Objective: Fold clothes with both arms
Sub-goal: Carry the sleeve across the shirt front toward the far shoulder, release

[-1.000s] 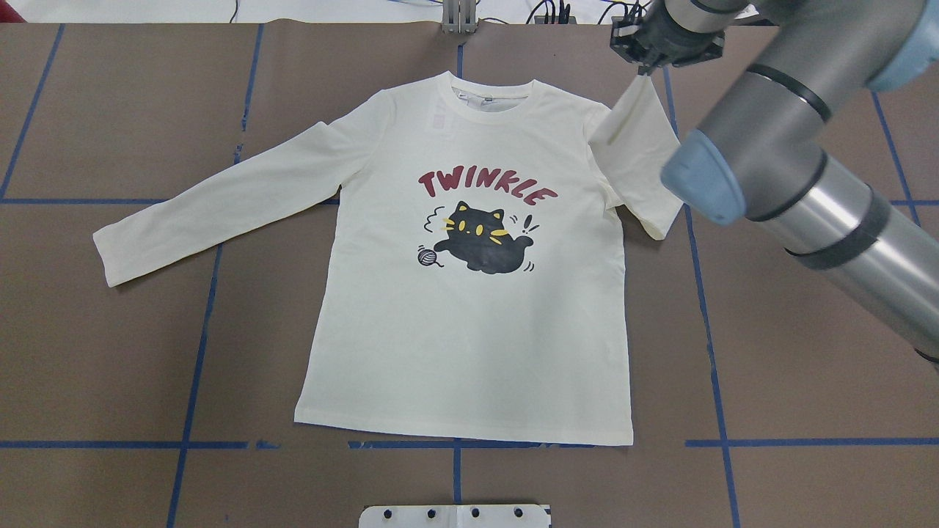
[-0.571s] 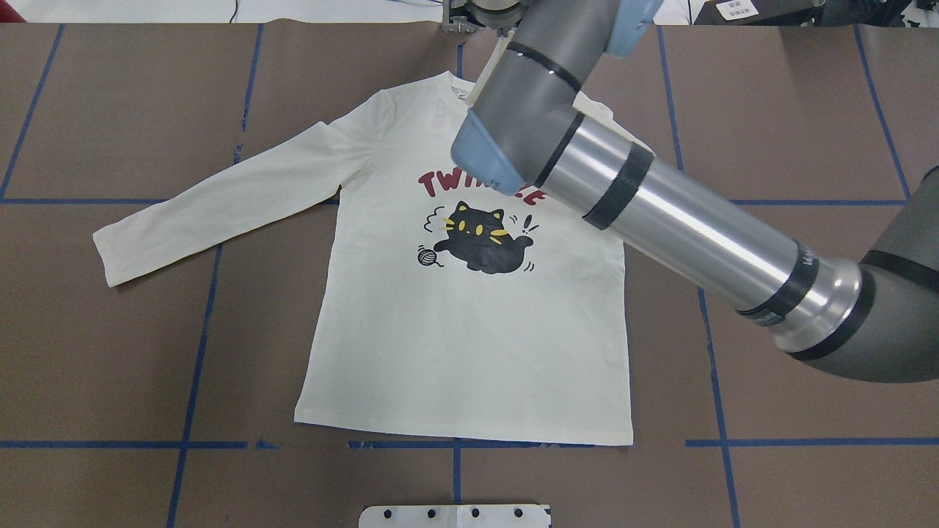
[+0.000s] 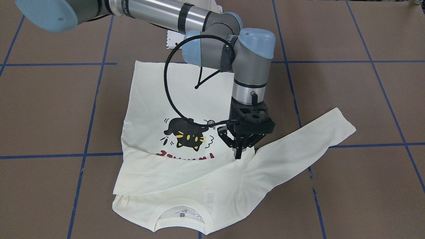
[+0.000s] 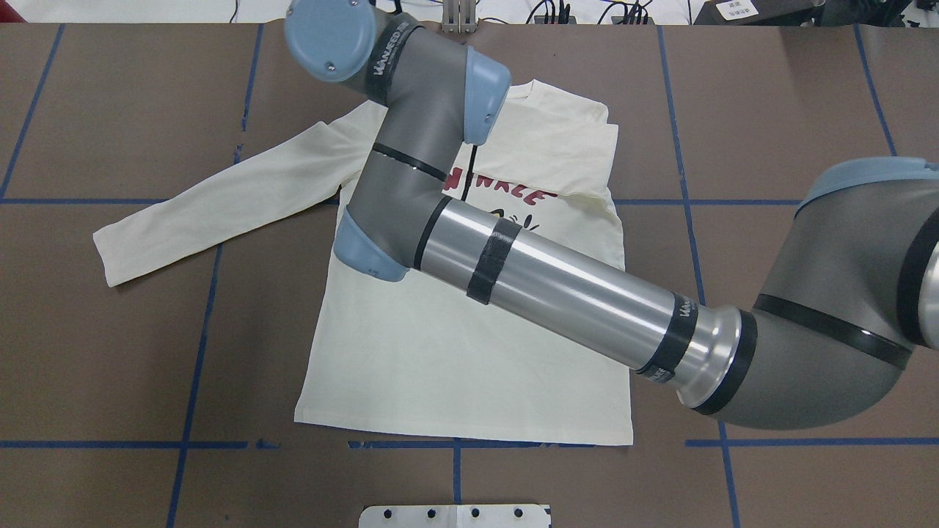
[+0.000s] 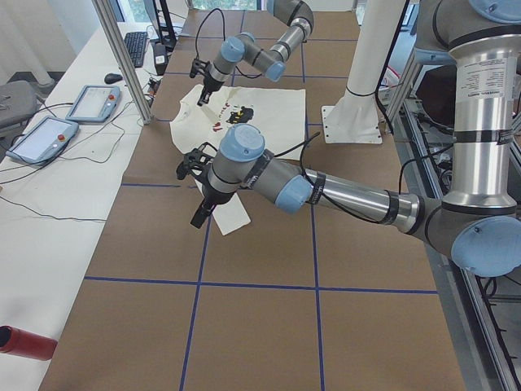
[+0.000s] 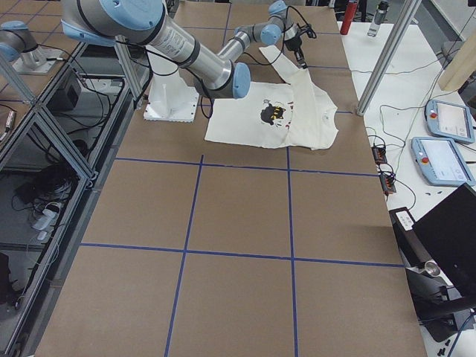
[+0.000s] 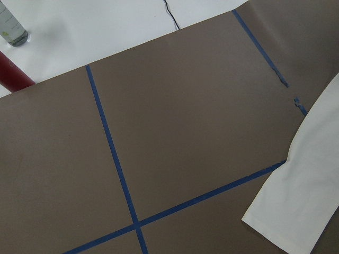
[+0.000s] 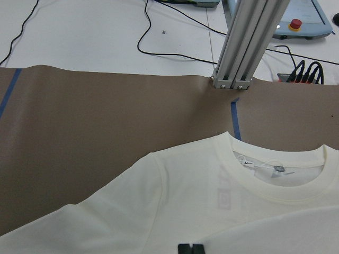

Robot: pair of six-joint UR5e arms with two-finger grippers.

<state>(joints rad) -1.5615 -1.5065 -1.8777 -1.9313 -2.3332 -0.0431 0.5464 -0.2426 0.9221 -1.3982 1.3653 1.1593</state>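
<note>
The cream shirt (image 3: 149, 93) lies flat, print side up, with the black cat (image 3: 186, 136) showing. My right gripper (image 3: 237, 153) stands tip-down over the chest, shut on the cuff of the robot's-right sleeve (image 3: 172, 174). That sleeve is folded across the lettering. In the overhead view the right arm (image 4: 557, 279) crosses the shirt (image 4: 440, 367) and hides its own gripper. The right wrist view shows shut fingertips (image 8: 190, 248) below the collar (image 8: 280, 174). The other sleeve (image 4: 220, 198) lies stretched out. My left gripper (image 5: 198, 218) hovers by that sleeve's cuff (image 7: 299, 206); I cannot tell its state.
Blue tape lines grid the brown table (image 4: 807, 110). The white base plate (image 4: 455, 515) sits at the near edge. An aluminium post (image 8: 249, 42) stands behind the collar. A red bottle (image 7: 13, 74) and teach pendants (image 5: 49, 134) lie on the white bench beyond.
My right arm swung from the back right across the shirt to the left, carrying the raised sleeve. That sleeve now lies folded over the chest. The other sleeve has not moved.
</note>
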